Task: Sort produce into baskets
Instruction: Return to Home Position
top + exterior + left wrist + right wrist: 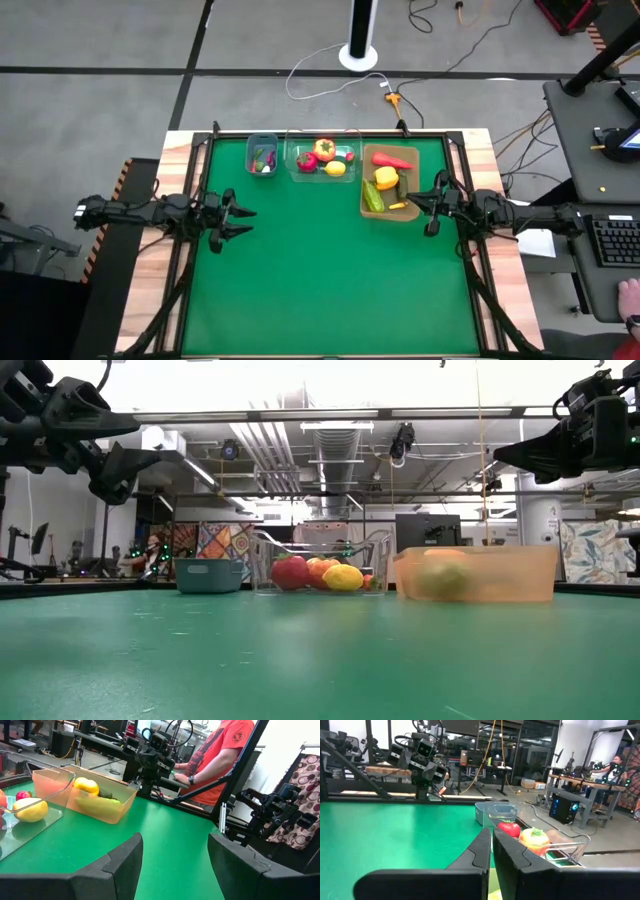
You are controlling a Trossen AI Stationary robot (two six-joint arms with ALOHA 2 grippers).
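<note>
Three baskets line the far edge of the table (320,270), and all visible produce sits inside them; none shows loose on the green mat. Blue-grey bin (263,154) on the left holds a few small pieces, mixed green and reddish, too small to name. Clear tub (325,159) in the middle: red round piece (307,161), orange-yellow pepper (324,149), lemon (336,168). Tan tray (391,182) on the right: red chilli (391,160), yellow pepper (386,178), green cucumber (373,196), plus a small yellow bit near its front wall. Judged from this layout, sorting looks finished or very nearly so. Left hand (235,221) hovers above the mat near the table's left side, fingers half open, empty. Right hand (428,207) hangs just beside the tan tray's near corner, fingers closed together with nothing between them. A person in a red shirt (220,755) stands to the right of the table.
</note>
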